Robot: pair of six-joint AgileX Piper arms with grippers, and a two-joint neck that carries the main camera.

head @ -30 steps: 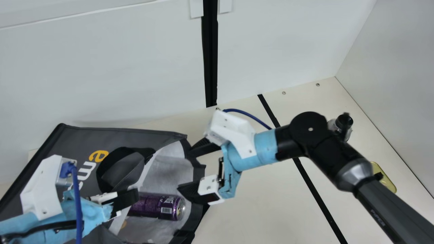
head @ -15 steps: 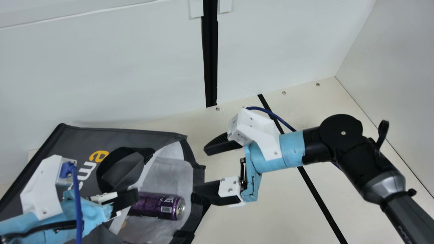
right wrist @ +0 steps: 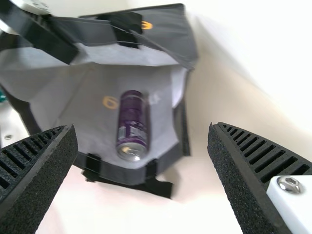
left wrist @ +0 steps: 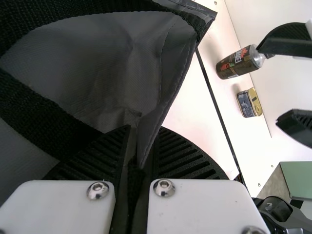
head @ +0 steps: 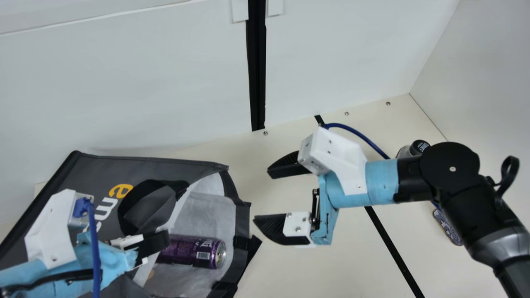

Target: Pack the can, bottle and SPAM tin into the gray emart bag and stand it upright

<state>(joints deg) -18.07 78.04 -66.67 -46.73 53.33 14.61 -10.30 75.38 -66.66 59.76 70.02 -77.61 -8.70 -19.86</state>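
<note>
Counter, cream, smooth (head: 290, 269): crossed by one straight black strip (head: 389, 242); one dark gray fabric bag (head: 93, 165), on its side, mouth facing the strip; across the strip, one dark brown cylindrical bottle (left wrist: 236, 63) and, near it, one rounded blue-and-gold metal tin (left wrist: 246, 104)

Matt bag (head: 165, 163), glossy metal can (head: 192, 251)

Bag: wrinkled cloth, smoother pale lining (head: 207, 211); straps (left wrist: 39, 109) coarse woven. Tin (left wrist: 249, 103): shiny metal. Bottle (left wrist: 238, 63): smooth, glossy. My fingers (head: 287, 166): matt, rough-ribbed. Table (head: 298, 273): smooth, low sheen.
</note>
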